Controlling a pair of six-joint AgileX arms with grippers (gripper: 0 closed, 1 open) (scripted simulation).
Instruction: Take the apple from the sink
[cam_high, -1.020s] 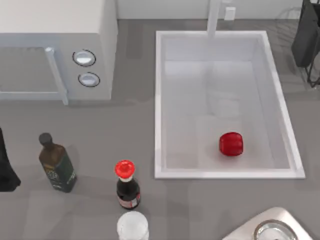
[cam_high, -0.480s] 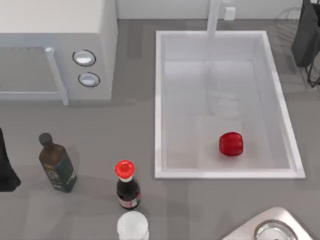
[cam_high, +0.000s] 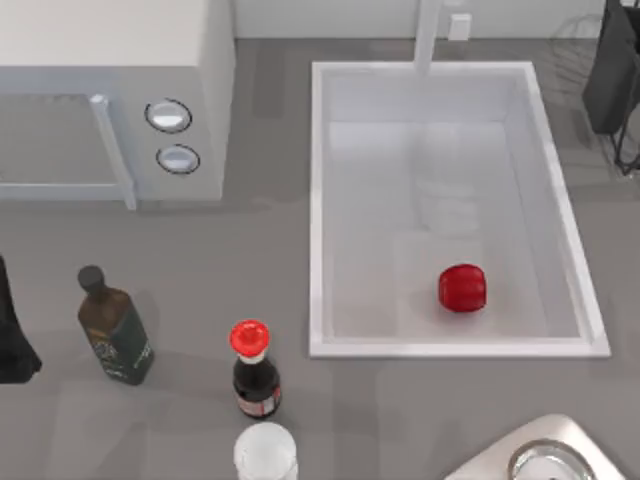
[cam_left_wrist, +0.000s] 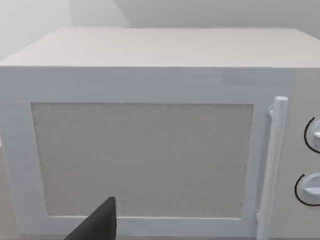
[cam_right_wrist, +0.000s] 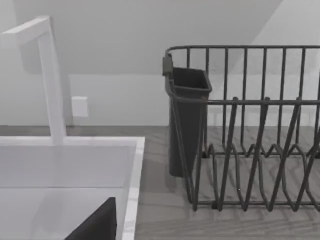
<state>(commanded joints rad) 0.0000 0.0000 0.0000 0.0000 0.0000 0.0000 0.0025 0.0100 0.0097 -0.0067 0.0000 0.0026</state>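
Lying in sink (cam_high: 320, 200): apple (cam_high: 462, 288).

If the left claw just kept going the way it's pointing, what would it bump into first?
Probably the microwave: the left claw's camera looks squarely at its door, with nothing visible between, though how far off is unclear.

Apple (cam_high: 462, 288): glossy, smooth red skin. Sink (cam_high: 318, 210): smooth white, faintly sheened, as of plastic or enamel. Counter (cam_high: 270, 240): matt grey. Microwave (cam_high: 110, 60): matt white casing, with shiny knobs (cam_high: 168, 116). Dish rack (cam_right_wrist: 250, 145): dark metal wire. Round basin (cam_high: 545, 462) at 5 o'clock: brushed steel.
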